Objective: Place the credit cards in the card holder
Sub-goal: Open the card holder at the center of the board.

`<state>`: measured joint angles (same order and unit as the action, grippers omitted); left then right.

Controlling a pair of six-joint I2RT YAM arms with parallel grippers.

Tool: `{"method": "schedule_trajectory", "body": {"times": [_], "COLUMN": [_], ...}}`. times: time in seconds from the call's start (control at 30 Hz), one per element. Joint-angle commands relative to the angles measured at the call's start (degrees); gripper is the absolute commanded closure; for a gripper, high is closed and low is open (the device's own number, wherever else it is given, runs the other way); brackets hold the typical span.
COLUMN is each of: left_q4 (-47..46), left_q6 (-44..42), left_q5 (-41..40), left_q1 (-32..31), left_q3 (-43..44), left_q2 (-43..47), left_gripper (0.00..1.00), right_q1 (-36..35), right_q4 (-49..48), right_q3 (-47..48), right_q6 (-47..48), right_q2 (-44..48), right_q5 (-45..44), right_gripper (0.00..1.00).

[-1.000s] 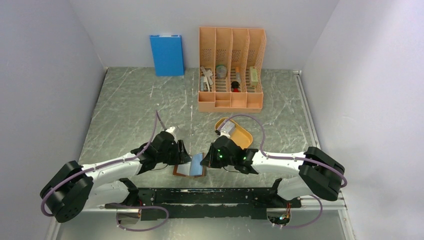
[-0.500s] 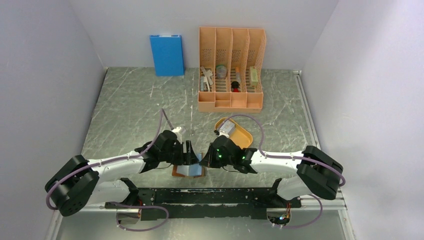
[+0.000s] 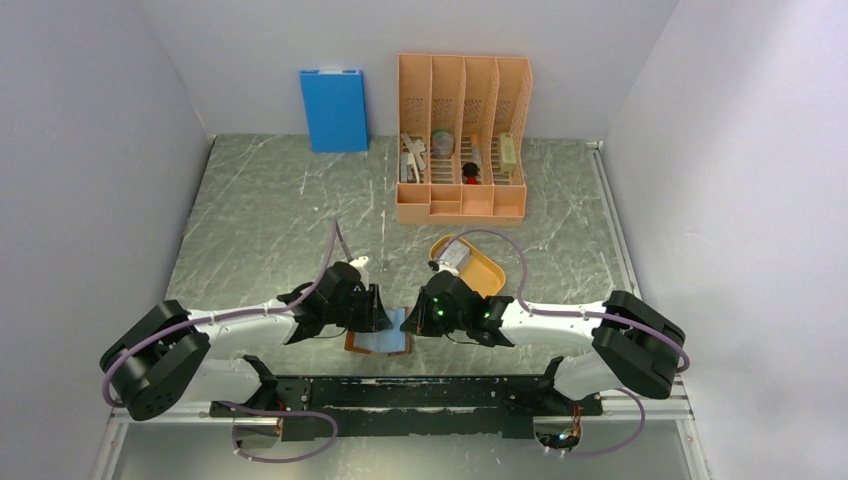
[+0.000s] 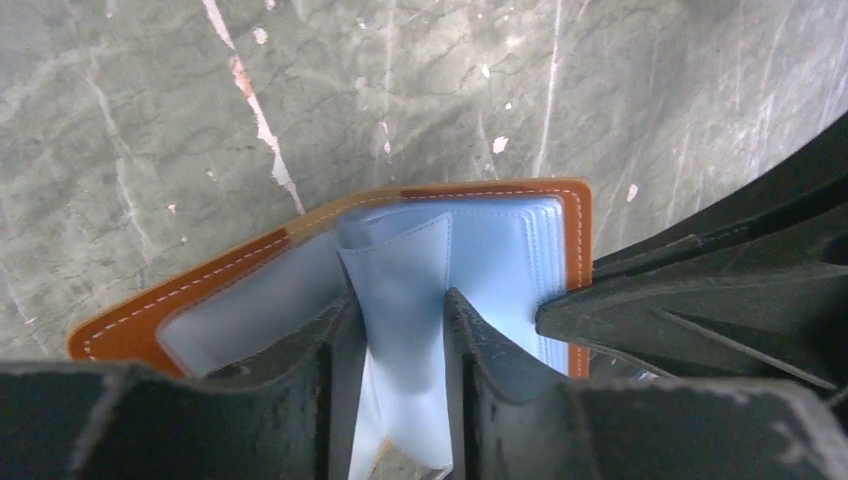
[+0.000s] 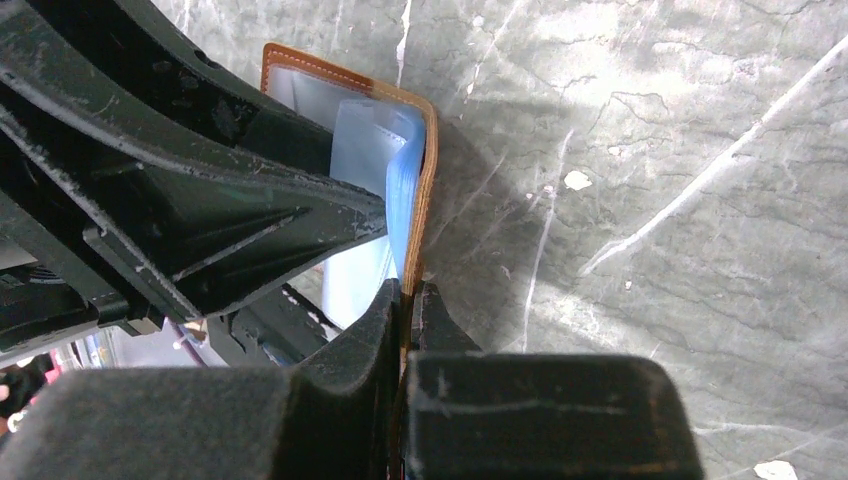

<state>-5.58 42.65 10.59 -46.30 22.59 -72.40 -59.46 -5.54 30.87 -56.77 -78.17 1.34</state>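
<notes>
The card holder (image 3: 375, 343) lies open near the table's front edge, brown leather with bluish sleeves (image 4: 500, 250). My left gripper (image 4: 400, 300) stands over it and is closing on one raised sleeve leaf, which fills the gap between the fingers. From the right, my right gripper (image 5: 408, 290) is shut on the brown cover's edge (image 5: 430, 180). In the top view the left gripper (image 3: 378, 312) and right gripper (image 3: 412, 322) meet over the holder. A pale grey credit card (image 3: 453, 258) lies in the orange oval tray (image 3: 485, 272) behind the right wrist. No card shows between the fingers.
A tall orange desk organizer (image 3: 462, 140) with small items stands at the back. A blue box (image 3: 333, 110) leans on the rear wall. White walls close both sides, and the black mounting rail (image 3: 420, 395) runs along the near edge.
My left gripper has shifted right, onto the holder's sleeves, and now closes on one leaf. The raised blue sleeve has dropped lower. The right arm has held still on the cover.
</notes>
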Motion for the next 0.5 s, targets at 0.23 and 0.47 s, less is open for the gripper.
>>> {"method": "schedule_trajectory", "body": {"times": [0.23,0.47], "left_q4": [3.1,7.4], "left_q6": [-0.1,-0.1], "left_q5": [-3.9,-6.7], "left_q1": [-0.6,-0.6], "left_q3": [-0.3,0.8], "left_q2": [1.7,3.9], "left_gripper": [0.70,0.60], "right_q1": [0.2,0.2], "right_q4": [0.4,2.2], "right_q3": [1.6,2.1], "right_q6": [0.7,0.8], "right_q2": [-0.3,-0.3], "right_q5": [-0.7,-2.8], "right_gripper": [1.00,1.00]}}
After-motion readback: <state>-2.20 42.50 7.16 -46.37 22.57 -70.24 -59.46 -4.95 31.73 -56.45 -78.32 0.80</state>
